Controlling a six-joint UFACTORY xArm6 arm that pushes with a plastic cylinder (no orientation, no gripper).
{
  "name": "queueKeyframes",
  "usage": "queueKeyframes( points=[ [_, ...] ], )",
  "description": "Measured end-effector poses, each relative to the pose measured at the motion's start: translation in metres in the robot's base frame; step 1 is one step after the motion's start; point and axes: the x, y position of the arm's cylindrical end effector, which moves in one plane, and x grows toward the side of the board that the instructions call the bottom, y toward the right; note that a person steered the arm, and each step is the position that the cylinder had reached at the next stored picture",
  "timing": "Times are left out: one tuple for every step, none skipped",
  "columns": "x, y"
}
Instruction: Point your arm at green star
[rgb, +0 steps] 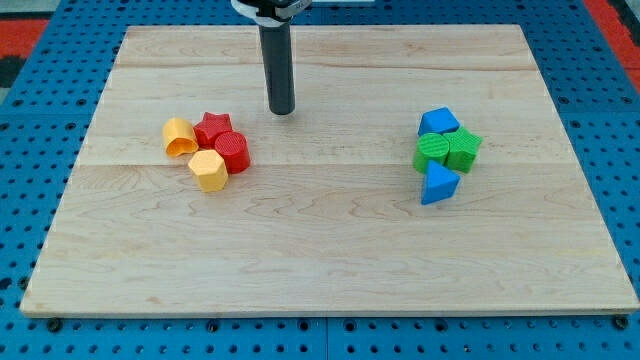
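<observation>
My tip on pale wood board, no jaws; ridged green star far right.

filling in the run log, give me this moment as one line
tip: upper left-centre, just up-right of red star | green star: right cluster, far from tip | state: not yet pointing
</observation>
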Motion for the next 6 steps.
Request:
queueKeyframes(
  points=[
    [0.000,0.000],
    [0.000,0.002],
    [-0.001,0.015],
    [-0.026,0.102],
    [-0.034,0.207],
    [0.055,0.277]
  ],
)
